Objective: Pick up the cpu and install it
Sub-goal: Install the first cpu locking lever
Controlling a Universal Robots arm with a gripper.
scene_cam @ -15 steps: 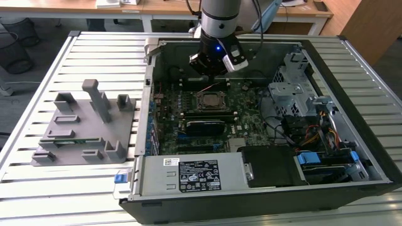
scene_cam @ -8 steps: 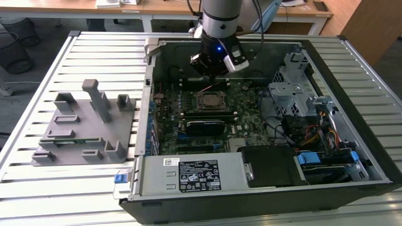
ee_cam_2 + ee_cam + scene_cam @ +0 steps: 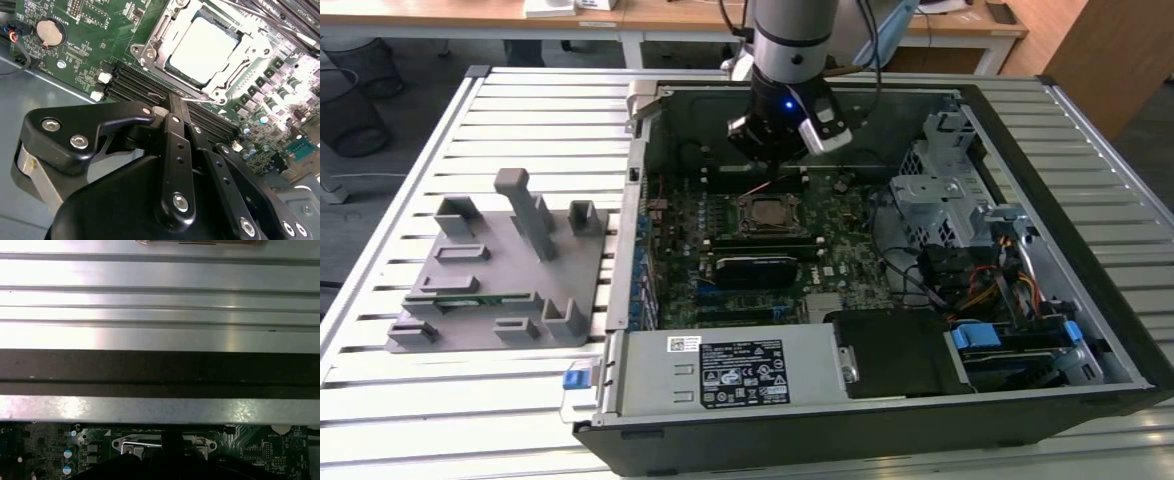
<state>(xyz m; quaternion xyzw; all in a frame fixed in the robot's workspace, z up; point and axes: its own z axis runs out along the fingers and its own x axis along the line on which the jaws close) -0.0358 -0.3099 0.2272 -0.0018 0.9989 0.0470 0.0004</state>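
We saw the cpu (image 3: 202,47) seated in its motherboard (image 3: 761,235) socket near the case's middle, so the gripper (image 3: 781,135) hovered just above; its fingers were closed.

The white label (image 3: 744,372) on the power supply housing (image 3: 720,370) carries print too small to read. Most motherboard silkscreen markings are likewise illegible.
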